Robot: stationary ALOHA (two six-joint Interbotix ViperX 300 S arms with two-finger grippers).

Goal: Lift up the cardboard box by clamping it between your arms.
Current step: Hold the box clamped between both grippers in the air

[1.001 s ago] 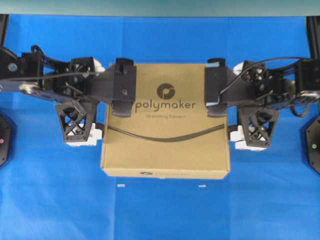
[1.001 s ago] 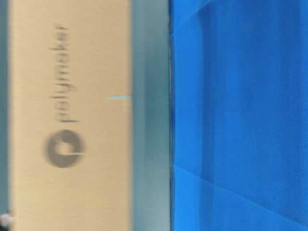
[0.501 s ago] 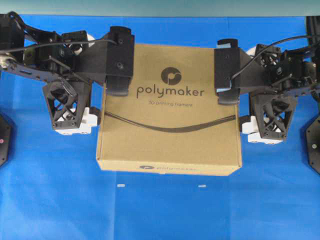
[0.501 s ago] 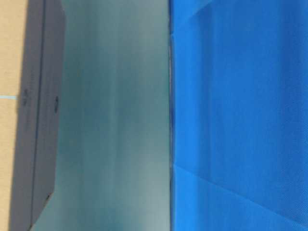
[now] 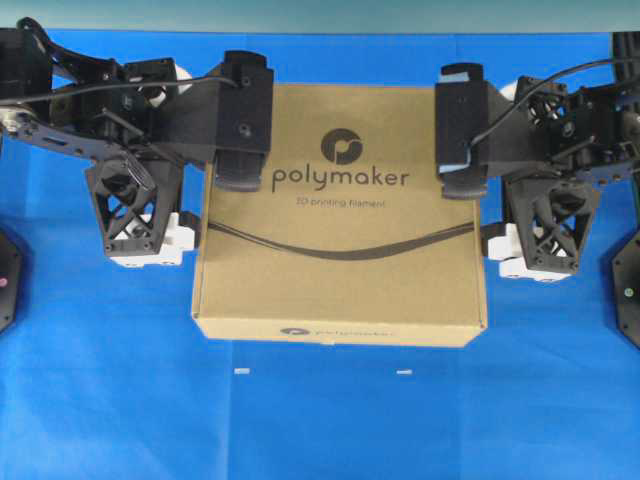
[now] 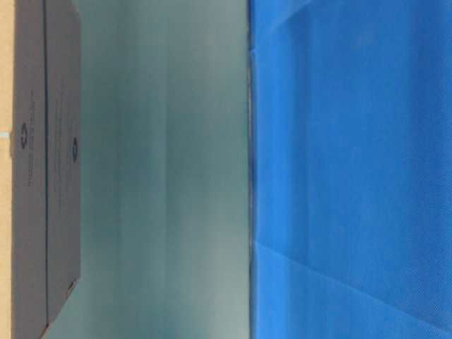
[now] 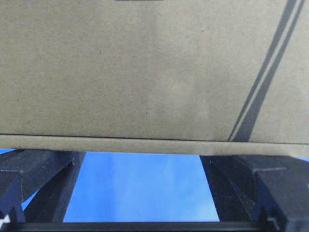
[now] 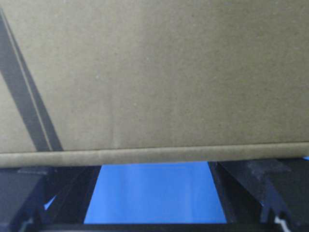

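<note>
Left gripper [image 7: 142, 158]: fingers [image 7: 38, 169] spread wide. Nothing is between them but blue cloth [image 7: 140, 188] far below, and the box edge runs across just above their tips. Right gripper [image 8: 154, 166]: same picture, fingers [image 8: 241, 180] set wide and pinching nothing. Neither grip comes from the fingers. The hold is the squeeze of the two arms against opposite sides of the cardboard box [image 5: 340, 250].

From overhead, the left arm [image 5: 130, 130] presses the box's left side and the right arm [image 5: 545, 130] its right side, each wrist block lapping over a top corner. The box sits level and square, logo up.

Change over the last second: the box fills more of the overhead view than it did, and the arms have shifted up-frame with it, so it has risen towards the camera. The last half second adds only a little. At table level the printed side has left the view. Only the dark underside [image 6: 60, 176] shows, well apart from the cloth [image 6: 353, 176].

Judgement: the lift is essentially made and the clamp is holding. The risk is slip if the squeeze eases. Two small white scraps [image 5: 241, 371] lie on the cloth beneath.
</note>
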